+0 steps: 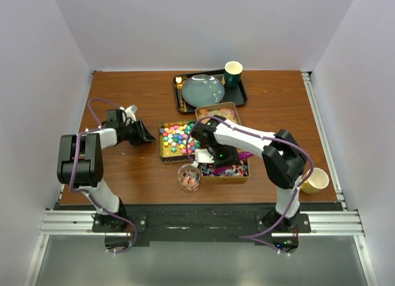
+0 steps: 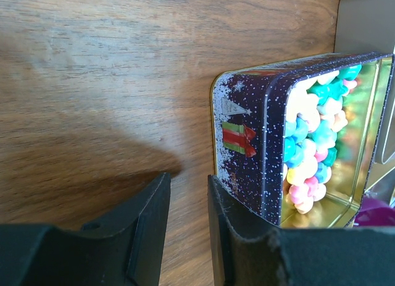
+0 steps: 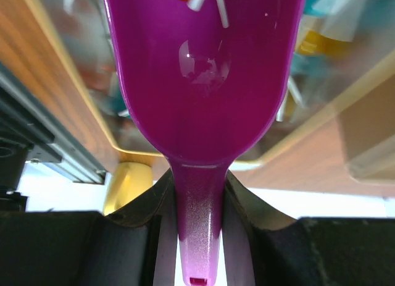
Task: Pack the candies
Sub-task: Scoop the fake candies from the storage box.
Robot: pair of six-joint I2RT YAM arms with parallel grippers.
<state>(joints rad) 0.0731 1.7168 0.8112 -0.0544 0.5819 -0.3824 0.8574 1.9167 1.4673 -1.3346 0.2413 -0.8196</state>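
Bright multicoloured star-shaped candies (image 1: 175,136) fill a dark-sided gold tin (image 1: 163,151); the left wrist view shows them (image 2: 311,144) inside its starry wall (image 2: 247,144). Pale gummies (image 1: 217,112) fill a tin behind it. Red-blue-white wrapped pieces (image 1: 229,170) lie in a tin at the front. My left gripper (image 1: 143,136) (image 2: 188,199) is slightly open and empty, low over the table, one finger (image 2: 225,224) beside the tin's left wall. My right gripper (image 1: 231,156) (image 3: 199,193) is shut on the handle of a purple scoop (image 3: 203,70) over the wrapped-piece tin; a few pieces lie in its bowl.
A small glass cup (image 1: 189,177) with some candies stands in front of the tins. A black tray (image 1: 182,104) at the back holds a grey-blue plate (image 1: 202,90) and a green cup (image 1: 232,73). A yellow cup (image 1: 315,181) sits at the right front edge.
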